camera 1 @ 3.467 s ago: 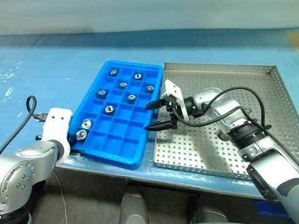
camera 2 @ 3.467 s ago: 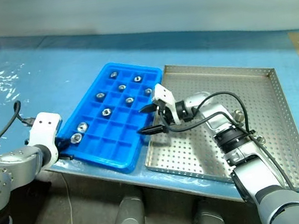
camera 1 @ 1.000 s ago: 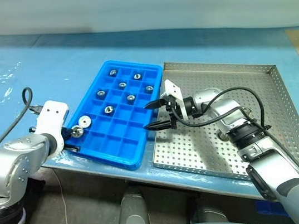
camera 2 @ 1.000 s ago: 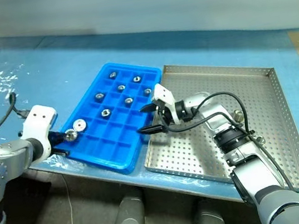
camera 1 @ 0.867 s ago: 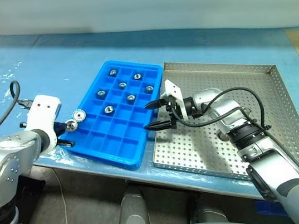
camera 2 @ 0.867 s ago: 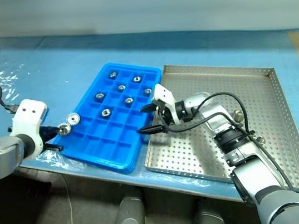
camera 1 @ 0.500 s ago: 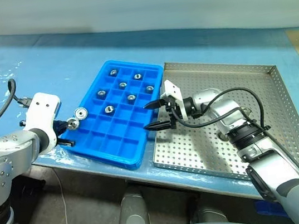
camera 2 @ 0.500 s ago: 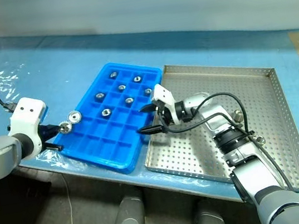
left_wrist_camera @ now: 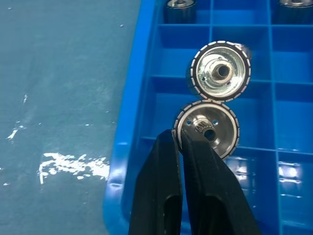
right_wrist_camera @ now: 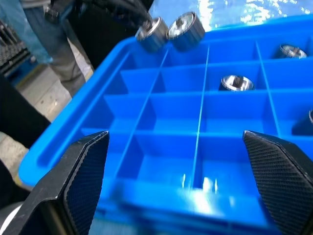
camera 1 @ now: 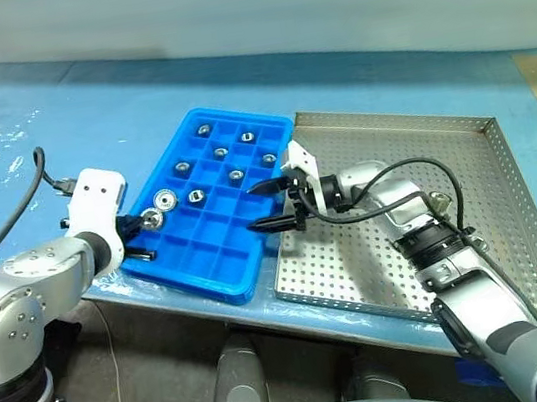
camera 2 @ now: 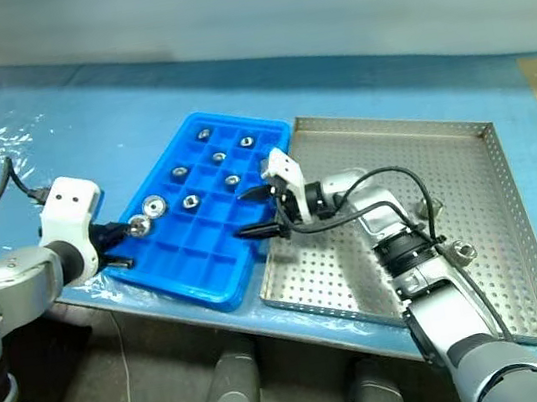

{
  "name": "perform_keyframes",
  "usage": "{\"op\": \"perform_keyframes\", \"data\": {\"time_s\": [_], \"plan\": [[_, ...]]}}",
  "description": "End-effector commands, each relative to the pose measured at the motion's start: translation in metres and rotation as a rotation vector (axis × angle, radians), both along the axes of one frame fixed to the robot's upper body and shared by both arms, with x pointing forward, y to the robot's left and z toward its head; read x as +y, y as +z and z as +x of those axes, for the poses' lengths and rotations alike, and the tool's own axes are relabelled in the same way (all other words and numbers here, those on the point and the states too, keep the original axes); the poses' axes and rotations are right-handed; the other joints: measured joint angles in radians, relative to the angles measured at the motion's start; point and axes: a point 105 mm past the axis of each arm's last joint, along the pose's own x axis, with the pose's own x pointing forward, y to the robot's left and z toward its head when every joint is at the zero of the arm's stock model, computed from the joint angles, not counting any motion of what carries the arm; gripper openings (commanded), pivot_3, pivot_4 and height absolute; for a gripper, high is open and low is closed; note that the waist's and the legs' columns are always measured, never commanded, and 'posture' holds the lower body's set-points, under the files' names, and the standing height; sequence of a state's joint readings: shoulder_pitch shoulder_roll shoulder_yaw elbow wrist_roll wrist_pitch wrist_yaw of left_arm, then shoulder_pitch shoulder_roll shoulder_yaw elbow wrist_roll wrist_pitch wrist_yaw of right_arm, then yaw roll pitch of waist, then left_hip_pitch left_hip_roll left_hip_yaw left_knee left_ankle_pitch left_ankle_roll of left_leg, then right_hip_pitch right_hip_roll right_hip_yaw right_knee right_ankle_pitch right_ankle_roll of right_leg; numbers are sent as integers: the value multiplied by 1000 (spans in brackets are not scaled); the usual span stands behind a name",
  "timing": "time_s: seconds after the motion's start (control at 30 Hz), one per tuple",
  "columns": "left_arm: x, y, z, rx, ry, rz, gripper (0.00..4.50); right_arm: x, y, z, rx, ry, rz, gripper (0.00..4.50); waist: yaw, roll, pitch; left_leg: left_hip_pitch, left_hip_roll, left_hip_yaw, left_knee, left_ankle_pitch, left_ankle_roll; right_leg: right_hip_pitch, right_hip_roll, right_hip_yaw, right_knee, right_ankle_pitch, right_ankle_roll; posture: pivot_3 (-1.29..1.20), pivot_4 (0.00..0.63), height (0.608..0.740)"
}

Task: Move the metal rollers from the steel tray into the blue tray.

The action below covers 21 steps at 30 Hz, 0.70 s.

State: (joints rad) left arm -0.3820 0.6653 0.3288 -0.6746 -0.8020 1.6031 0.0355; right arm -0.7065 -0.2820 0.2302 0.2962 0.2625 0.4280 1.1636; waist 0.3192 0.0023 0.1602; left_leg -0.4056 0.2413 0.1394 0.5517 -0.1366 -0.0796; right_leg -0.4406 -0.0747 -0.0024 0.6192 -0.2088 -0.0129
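Rollers sit in the blue tray; the steel tray still holds two. Left fingers pinch two stuck-together rollers over the blue tray's near edge, not the last. Right fingers hang wide open.

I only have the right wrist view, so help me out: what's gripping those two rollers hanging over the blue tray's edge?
Observer: The left gripper. Its jaws are shut on the rim of the first roller.
Operator: And the other one?
Observer: The second roller is outside the jaws, touching the first roller's side.
Operator: How many are already placed?
Observer: The head views show seven rollers sitting in separate compartments of the blue tray.
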Motion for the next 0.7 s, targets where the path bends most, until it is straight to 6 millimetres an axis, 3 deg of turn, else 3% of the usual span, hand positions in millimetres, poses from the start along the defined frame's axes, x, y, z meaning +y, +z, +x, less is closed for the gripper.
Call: {"op": "perform_keyframes", "data": {"time_s": [0.03, 0.2, 0.33, 0.47, 0.7], "plan": [[-9, 21, 3, -145, -44, 23, 46, 5, 33, 7, -23, -28, 116, 4500, 1, 0, 0, 0, 0, 0, 0, 0, 0, 0, 0, 0, 0, 0, 0, 518, 150, 740], [-20, 20, 2, -238, -111, 47, 46, 9, 45, 15, 111, -100, 214, 4500, 1, 0, 0, 0, 0, 0, -1, 0, 0, 0, 0, 0, -1, 0, 0, 505, 150, 740], [-30, 17, 1, -273, -183, 34, 46, 12, 42, 19, 260, -163, 218, 4500, 1, 0, 0, 0, 0, 0, -1, 0, 0, 0, 0, -1, -1, 0, 0, 498, 150, 740], [-44, 17, -1, -331, -274, 15, 46, 19, 46, 16, 364, -164, 250, 4500, 0, 0, 0, 0, 0, 0, -2, 0, -1, 0, 0, 0, -1, 0, 1, 491, 150, 740], [-53, 10, -3, -386, -321, -8, 46, 27, 50, 13, 494, -171, 290, 4500, -2, 0, 0, 1, 0, 0, -4, 1, -2, -1, 0, 0, -1, 0, 1, 480, 150, 740]]}}
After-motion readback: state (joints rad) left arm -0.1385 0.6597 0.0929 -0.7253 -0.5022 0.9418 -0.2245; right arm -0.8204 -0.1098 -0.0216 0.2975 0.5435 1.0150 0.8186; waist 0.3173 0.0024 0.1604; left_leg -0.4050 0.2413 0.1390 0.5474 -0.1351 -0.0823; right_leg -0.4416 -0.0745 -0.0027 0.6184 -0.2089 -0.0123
